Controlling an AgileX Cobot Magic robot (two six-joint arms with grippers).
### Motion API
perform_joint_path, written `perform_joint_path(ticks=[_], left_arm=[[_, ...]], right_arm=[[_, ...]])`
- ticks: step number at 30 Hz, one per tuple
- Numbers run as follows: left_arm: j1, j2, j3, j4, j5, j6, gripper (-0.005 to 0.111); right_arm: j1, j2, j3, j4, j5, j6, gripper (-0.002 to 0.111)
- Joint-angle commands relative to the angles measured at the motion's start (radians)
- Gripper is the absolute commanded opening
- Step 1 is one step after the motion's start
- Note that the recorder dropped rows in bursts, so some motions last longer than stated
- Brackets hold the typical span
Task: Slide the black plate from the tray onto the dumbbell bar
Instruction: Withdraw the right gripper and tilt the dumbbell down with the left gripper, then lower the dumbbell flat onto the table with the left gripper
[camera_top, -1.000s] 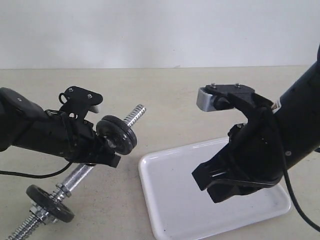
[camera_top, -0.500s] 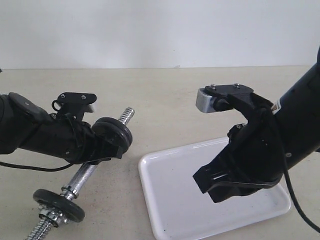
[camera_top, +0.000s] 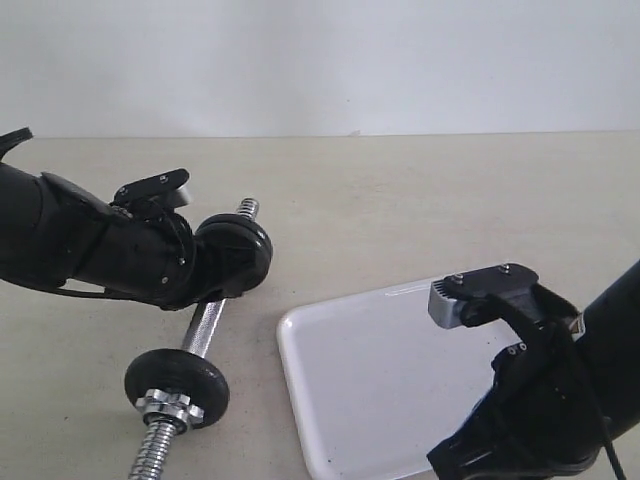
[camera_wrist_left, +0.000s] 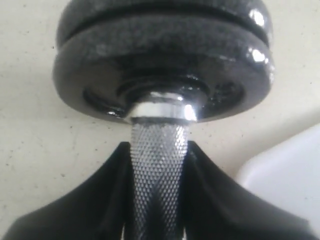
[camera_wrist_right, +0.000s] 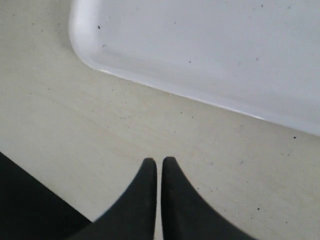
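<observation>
black plate (camera_top: 238, 252): off tray (camera_top: 330, 400), on dumbbell bar (camera_top: 205, 325) far end | left end effector (camera_wrist_left: 159, 150): pinching bar's knurled middle | right end effector (camera_wrist_right: 159, 165): pressed together, empty | handling: likely heavy, rigid; grip rim

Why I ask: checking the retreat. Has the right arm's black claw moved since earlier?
Yes. In the exterior view the right claw dropped down and rightward, from over the middle of the glossy white rectangular tray to its near edge.
</observation>
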Motion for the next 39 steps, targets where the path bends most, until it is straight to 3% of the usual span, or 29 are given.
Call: perform_joint_path(ticks=[1, 7, 13, 19, 39], left_arm=[[-0.002, 0.005, -0.004, -0.103, 0.093, -0.025, 0.004], [-0.002, 0.005, 0.026, -0.213, 0.134, -0.041, 0.004], [-0.002, 0.005, 0.133, -0.303, 0.072, -0.048, 0.004], [-0.002, 0.005, 0.199, -0.319, 0.068, -0.048, 0.004], [-0.002, 0.005, 0.199, -0.316, 0.119, 0.022, 0.004]], right_arm=[[0.000, 0.000, 0.007, 0.012, -0.018, -0.010, 0.000], [0.000, 0.000, 0.007, 0.048, -0.020, -0.039, 0.000], [0.000, 0.000, 0.007, 0.069, -0.014, -0.071, 0.000], [0.000, 0.000, 0.007, 0.071, -0.014, -0.080, 0.000], [0.000, 0.000, 0.007, 0.097, -0.020, -0.090, 0.000]])
